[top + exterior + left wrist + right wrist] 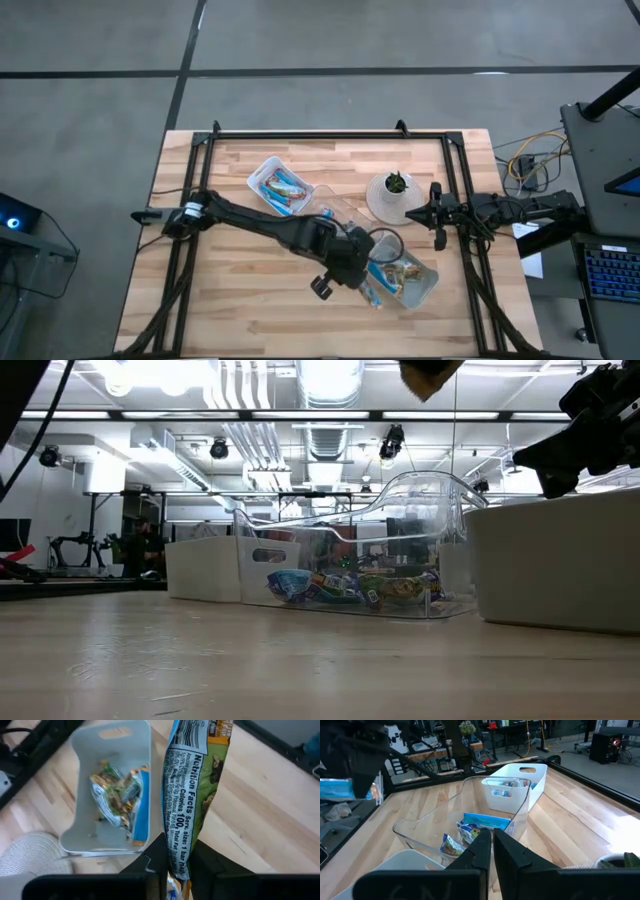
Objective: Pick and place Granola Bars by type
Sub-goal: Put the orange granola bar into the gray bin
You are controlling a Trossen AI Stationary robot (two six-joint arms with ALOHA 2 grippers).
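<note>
The left hand is clamped on a green-and-orange granola bar, which sticks out roughly level from its fingers with the nutrition panel facing the left wrist camera. In the high view this hand sits over the table a little toward 5 o'clock from the middle, between the clear tray and the white bin at 4 o'clock.

Below the held bar, the left wrist view shows that white bin with a small heap of green-tan and blue-wrapped bars inside, piled toward one wall.

A second white bin lies at about 11 o'clock from the table's middle and holds blue-wrapped bars. In the right wrist view the clear tray carries several loose bars, blue ones and a greenish one, and the far white bin stands just beyond it.

The right hand has its fingers together, nothing between them. It waits at the table's 3 o'clock edge, just beside a round woven mat with a small green plant on it.

In the low view the clear tray stands between the two white bins, with wrapped bars on its floor.
</note>
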